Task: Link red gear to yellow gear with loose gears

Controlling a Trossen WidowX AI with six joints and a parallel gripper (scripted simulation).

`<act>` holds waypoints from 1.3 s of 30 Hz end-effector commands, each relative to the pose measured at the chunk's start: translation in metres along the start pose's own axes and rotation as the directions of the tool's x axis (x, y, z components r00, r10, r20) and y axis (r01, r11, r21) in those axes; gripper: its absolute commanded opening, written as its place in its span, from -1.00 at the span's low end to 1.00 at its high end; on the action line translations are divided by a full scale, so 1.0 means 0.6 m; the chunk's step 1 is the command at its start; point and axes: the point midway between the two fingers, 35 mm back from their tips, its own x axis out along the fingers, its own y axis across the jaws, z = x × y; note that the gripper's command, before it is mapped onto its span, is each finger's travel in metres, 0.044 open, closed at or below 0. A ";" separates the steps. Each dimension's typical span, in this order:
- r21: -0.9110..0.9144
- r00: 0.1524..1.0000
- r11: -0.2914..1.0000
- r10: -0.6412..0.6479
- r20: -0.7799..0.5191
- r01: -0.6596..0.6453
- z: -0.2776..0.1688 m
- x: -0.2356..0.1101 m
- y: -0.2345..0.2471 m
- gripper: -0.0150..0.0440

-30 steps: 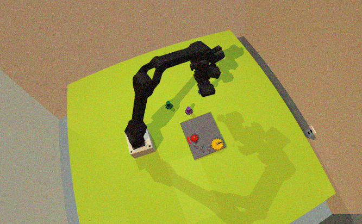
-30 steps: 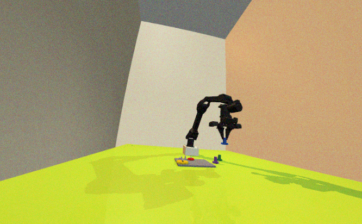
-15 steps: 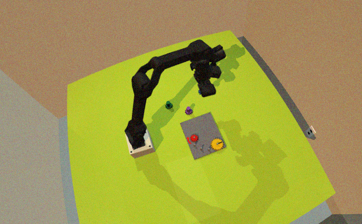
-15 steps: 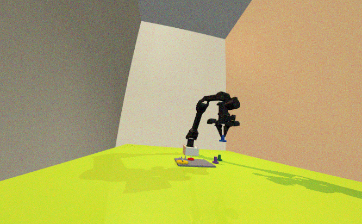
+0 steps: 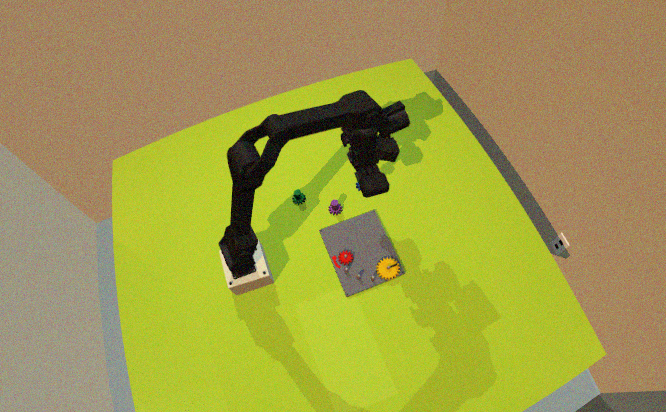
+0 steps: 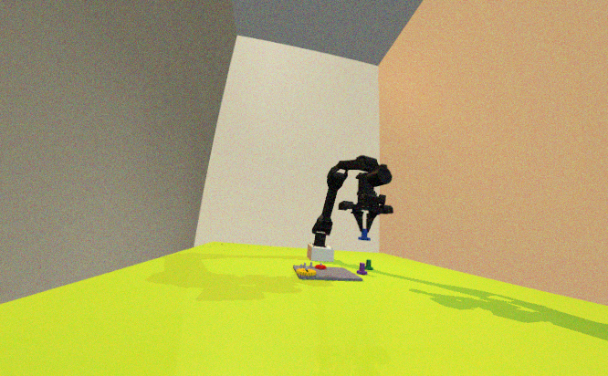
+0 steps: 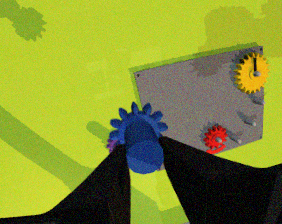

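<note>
Claw grips blue gear above the table

The claw (image 6: 364,230) (image 7: 142,147) is closed on the upright stem of the blue gear (image 5: 358,186) (image 6: 363,235) (image 7: 139,127), probably so the teeth stay free below for seating. The arm reaches out high and bends down at the wrist, fingers pointing at the table. In the top view, the grey board (image 5: 353,237) (image 6: 339,273) (image 7: 177,95) lies on the near side of the claw, its bare pegs between the red gear (image 5: 345,259) (image 6: 320,266) (image 7: 216,135) and yellow gear (image 5: 385,268) (image 6: 306,272) (image 7: 252,73). Left of the claw, the purple gear (image 5: 335,207) (image 6: 361,269) (image 7: 111,144) and green gear (image 5: 298,197) (image 6: 368,265) stand stem-up, presumably for easy grasping.
</note>
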 end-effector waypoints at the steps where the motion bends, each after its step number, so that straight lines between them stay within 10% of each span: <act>1: -0.003 1.000 1.000 0.003 0.001 -0.003 -0.003 0.004 -0.015 -0.49; 39: -0.003 1.000 1.000 -0.004 -0.002 0.004 -0.049 0.053 -0.148 -0.49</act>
